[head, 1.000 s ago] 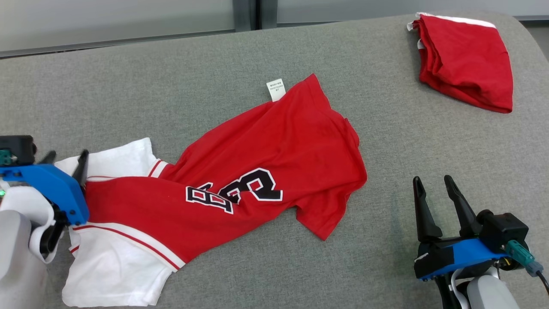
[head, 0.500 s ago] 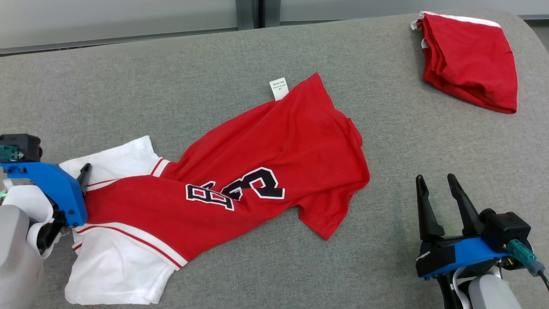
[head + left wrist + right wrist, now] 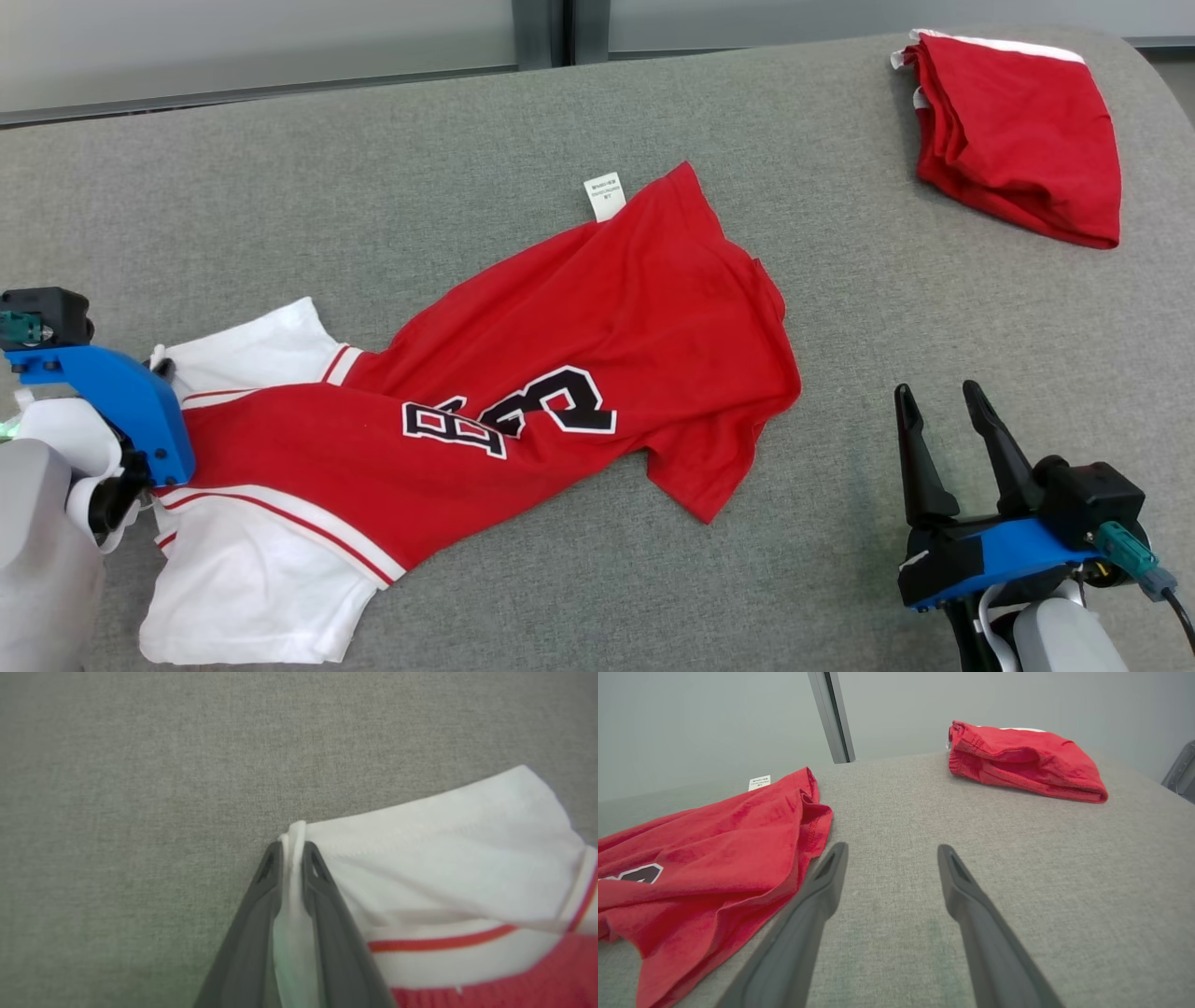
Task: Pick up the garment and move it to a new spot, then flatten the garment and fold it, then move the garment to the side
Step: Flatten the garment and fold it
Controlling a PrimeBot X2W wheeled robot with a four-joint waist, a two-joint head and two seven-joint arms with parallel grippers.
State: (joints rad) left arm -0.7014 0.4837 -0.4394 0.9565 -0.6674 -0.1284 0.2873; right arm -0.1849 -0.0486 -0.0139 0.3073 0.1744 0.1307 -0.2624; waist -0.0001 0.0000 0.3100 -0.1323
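Slippage worries me: left gripper (image 3: 293, 851) clamps only thin sleeve hem (image 3: 297, 833) of garment (image 3: 579, 355) at 9 o'clock; right gripper (image 3: 936, 397) hangs released.

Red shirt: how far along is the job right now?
Done: nothing beyond one folded red garment lying at the far right. In hand: left gripper pinches the white sleeve hem of the red shirt; right gripper open, apart from it. Left: lift, move, flatten, fold, set aside; it lies rumpled.
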